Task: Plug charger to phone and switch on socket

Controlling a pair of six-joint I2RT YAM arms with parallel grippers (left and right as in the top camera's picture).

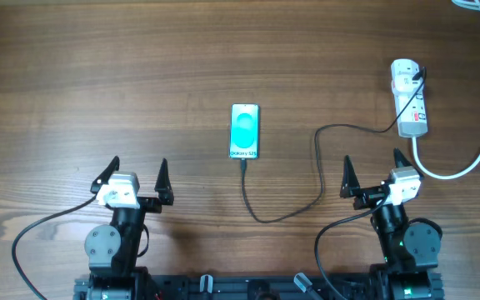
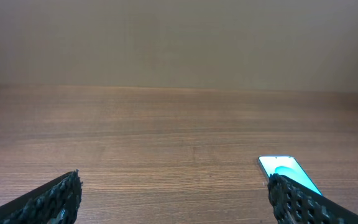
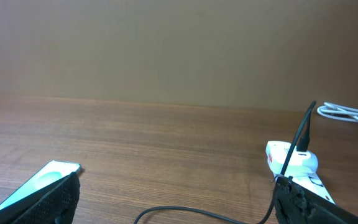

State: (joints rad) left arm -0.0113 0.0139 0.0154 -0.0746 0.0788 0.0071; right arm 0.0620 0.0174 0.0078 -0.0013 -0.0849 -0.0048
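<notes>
Wooden counter (image 1: 98,67): phone (image 1: 245,131) at centre, charger (image 1: 245,179) tip seemingly plugged into its six-o'clock end. Socket (image 1: 410,100) at two o'clock, switch unreadable. Left tool (image 1: 139,160) and right tool (image 1: 372,156) both released, empty.

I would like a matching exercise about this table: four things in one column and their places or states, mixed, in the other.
1. flat phone with cyan screen
2. white plastic power strip
3. thin black charger cable
4. left claw

A. far right
B. near left, open
C. centre
D. curving between centre and right

Pairs: 1-C, 2-A, 3-D, 4-B
</notes>
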